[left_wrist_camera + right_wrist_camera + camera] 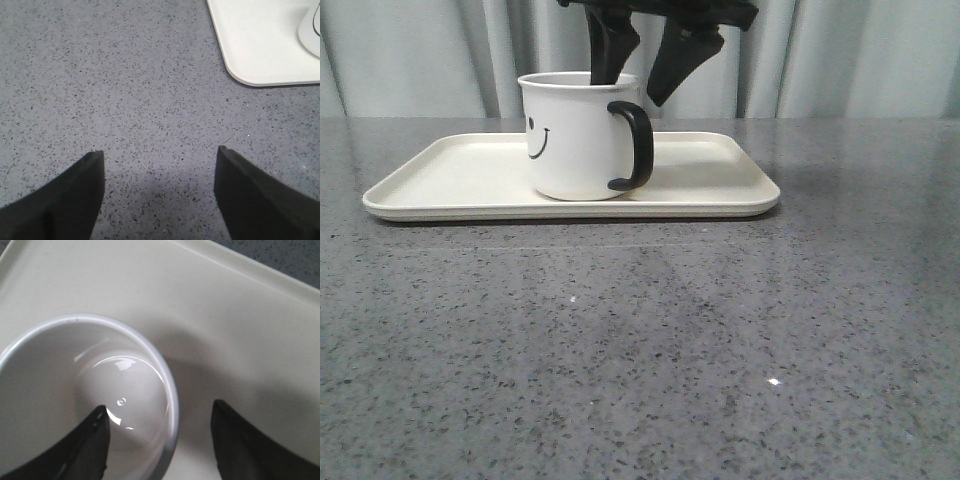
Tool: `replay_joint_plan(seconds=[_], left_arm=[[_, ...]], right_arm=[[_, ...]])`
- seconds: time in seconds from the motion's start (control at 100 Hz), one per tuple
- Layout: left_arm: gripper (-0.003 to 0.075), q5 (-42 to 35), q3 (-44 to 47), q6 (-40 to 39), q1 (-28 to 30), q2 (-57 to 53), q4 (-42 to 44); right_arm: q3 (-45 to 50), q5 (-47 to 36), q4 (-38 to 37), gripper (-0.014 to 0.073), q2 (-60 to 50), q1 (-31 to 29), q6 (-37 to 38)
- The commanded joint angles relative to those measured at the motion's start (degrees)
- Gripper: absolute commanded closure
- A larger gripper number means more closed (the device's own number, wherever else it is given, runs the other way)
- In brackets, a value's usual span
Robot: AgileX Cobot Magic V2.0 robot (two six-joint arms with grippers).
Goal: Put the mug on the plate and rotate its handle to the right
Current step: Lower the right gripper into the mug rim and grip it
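The empty mug [578, 140] stands on the plate [460, 170], handle [635, 146] right, the spread right gripper [635, 75] straddling its rim, left gripper [159, 172] released.

The front view sits low, almost level with the grey speckled table [640, 350], and faces forward toward a curtain, taking in the whole plate [450, 175] from moderate range.

The right wrist view looks steeply down from close above the right gripper [157, 432], one finger inside the mug [60, 370] and one outside its rim.

The left wrist view looks down past the left gripper [160, 172] at bare tabletop from farther off.

All three share the plate and mug: the left wrist view catches only one rounded plate corner [250, 75] and a sliver of mug [311, 30] ahead of its fingers.
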Motion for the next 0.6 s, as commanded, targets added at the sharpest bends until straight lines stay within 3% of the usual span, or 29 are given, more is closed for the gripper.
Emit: replay_joint_plan(seconds=[0.0, 0.22, 0.4, 0.59], left_arm=[[0.0258, -3.9, -1.6, -0.5, 0.2, 0.3, -0.3], [0.0258, -3.9, -1.6, -0.5, 0.2, 0.3, -0.3], [0.0258, -3.9, -1.6, -0.5, 0.2, 0.3, -0.3], [0.0258, -3.9, -1.6, -0.5, 0.2, 0.3, -0.3]], right_arm=[[-1.9, -2.6, -0.1, 0.0222, -2.7, 0.0, 0.0], [-1.9, -4.1, -0.1, 0.0404, -2.7, 0.0, 0.0], [-1.9, -4.9, -0.1, 0.0660, -2.7, 0.0, -0.5], [-5.4, -0.6, -0.1, 0.0659, -2.7, 0.0, -5.9]])
